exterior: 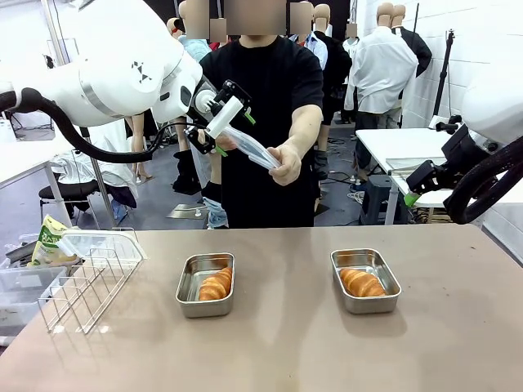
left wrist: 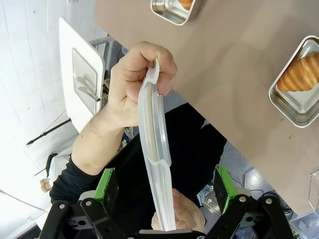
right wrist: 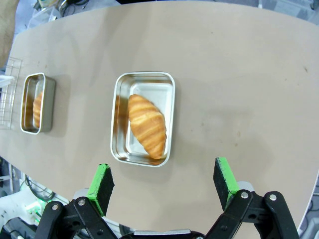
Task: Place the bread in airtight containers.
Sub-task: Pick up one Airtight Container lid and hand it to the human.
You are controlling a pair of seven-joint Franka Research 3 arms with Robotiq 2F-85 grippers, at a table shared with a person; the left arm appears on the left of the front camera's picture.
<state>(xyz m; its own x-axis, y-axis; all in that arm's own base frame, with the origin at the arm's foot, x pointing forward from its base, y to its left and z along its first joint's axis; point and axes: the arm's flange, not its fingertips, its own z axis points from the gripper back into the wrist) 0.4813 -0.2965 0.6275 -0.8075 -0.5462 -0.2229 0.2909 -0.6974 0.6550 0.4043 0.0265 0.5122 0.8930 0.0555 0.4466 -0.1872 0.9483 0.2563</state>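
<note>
1. Apparently the bread step is done: each of the two croissants (exterior: 216, 285) lies inside its own steel container (exterior: 188, 286). Both containers stand uncovered on the bench (exterior: 286, 343), one at lower centre of the front view and one to the right of it.
2. The step in hand is, I judge, the handover of the lids (left wrist: 155, 149). The person's hands (left wrist: 132, 79) hold them edge-on between the fingers of the left end effector (left wrist: 164, 183). It stands wide open and grips nothing, and its pads do not touch the plastic.
3. The next move calls for closing on the lids. The thin, smooth edge could slip out.
4. The right end effector (right wrist: 163, 180) is wide open too and empty, above the container at the right.
5. Count: two croissants, two containers, seemingly two lids pressed together, and one wire rack (exterior: 82, 286).
</note>
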